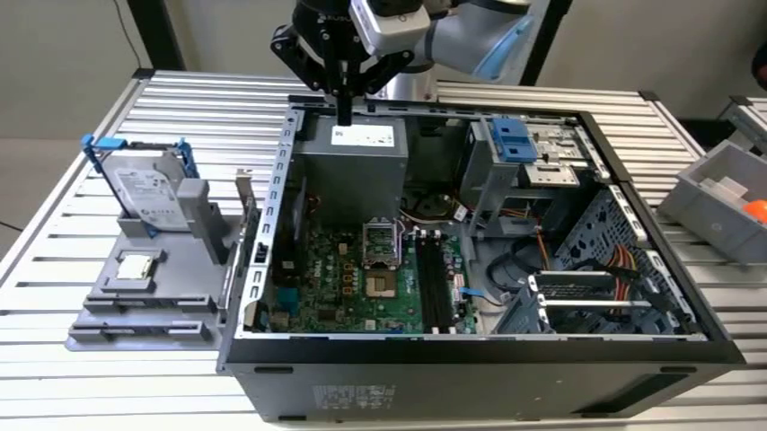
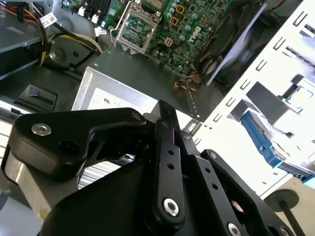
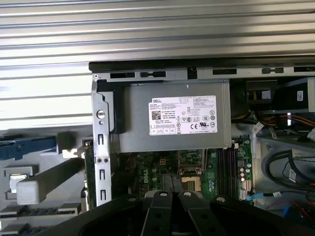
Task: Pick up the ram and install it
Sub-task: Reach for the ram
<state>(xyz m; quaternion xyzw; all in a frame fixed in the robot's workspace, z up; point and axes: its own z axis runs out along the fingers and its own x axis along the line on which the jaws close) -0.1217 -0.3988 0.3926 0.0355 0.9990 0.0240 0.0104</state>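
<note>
In the exterior view the gripper [image 1: 345, 88] hangs over the back edge of the open computer case [image 1: 480, 346], above the power supply [image 1: 354, 162]. Its fingers are closed and hold nothing. The memory slots [image 1: 434, 283] lie well apart from it, further into the case.

In the second wrist view the fingers [image 2: 170, 157] press together with no gap. Their tips reach out over the power supply [image 2: 128, 69].

In the first wrist view the gripper's closed fingertips appear end-on, beside the processor socket [image 3: 191, 169]. The memory slots [image 3: 225, 167] are alongside.
</note>
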